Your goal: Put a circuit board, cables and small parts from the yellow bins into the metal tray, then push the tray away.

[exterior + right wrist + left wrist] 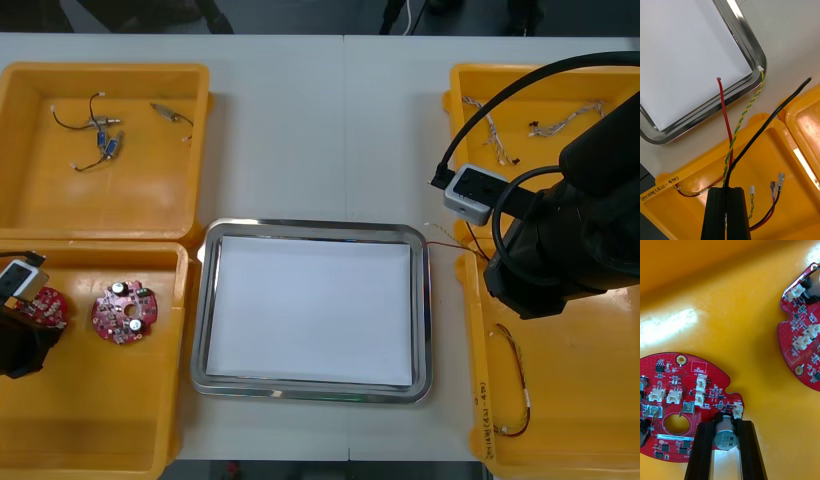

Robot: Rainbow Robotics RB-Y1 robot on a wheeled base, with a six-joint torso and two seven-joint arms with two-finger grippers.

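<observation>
My right gripper [726, 190] clamps the cables [728, 165] for carrying to the metal tray [747, 35]; left gripper [725, 424] pinches a circuit board [681, 390] by its capacitor.

The metal tray [203, 310] lies open between the yellow bins [100, 400], though red and yellow cables [724, 112] overhang its far right corner.

A white-lined metal tray [199, 300] lies between yellow bins [130, 205] on the desk [300, 130], the left tool [30, 330] at a red circuit board [50, 308], thin cables [445, 243] beside the tray's far right corner.
</observation>
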